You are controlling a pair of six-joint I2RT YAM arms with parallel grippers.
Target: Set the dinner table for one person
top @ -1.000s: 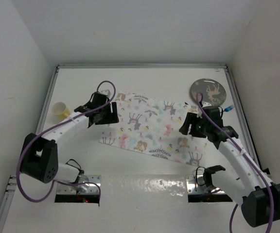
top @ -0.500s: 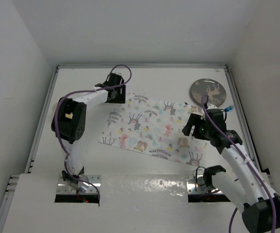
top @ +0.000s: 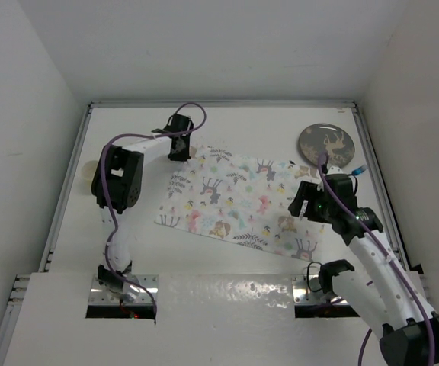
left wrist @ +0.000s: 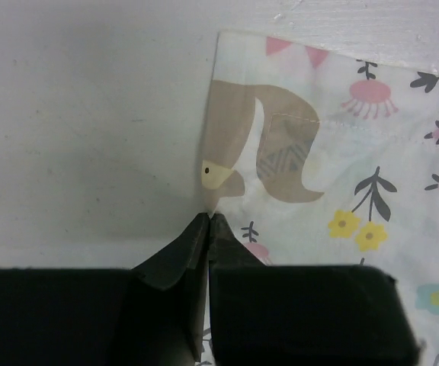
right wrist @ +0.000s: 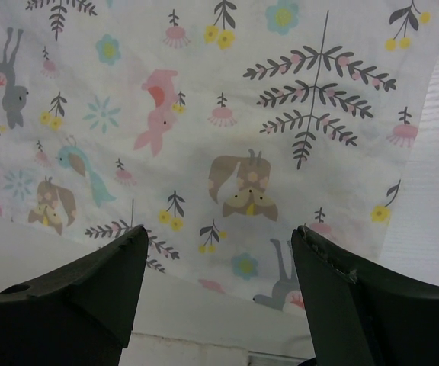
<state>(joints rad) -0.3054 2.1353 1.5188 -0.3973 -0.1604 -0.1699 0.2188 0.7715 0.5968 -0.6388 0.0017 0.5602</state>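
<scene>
The dinner table (top: 265,122) is a white top with silver rails. On it lies a white placemat (top: 235,202) printed with deer and leaves, slightly askew. My left gripper (top: 180,147) sits at the mat's far left corner. In the left wrist view it (left wrist: 206,217) is shut, its tips pinching the placemat (left wrist: 341,152) at its left edge, beside bare table (left wrist: 90,114). My right gripper (top: 305,200) hovers open over the mat's near right part. In the right wrist view nothing is between its fingers (right wrist: 219,232), only the placemat (right wrist: 204,114) below.
A round grey plate (top: 325,144) with a deer print lies at the far right, beyond the mat. A small blue thing (top: 360,169) lies near the right rail. A yellow cup (top: 88,166) is mostly hidden behind the left arm. White walls enclose the table.
My left arm folded back and its gripper moved to the mat's far left corner, then shut on the edge. My right gripper drifted slightly right and towards me, opening a little wider.
</scene>
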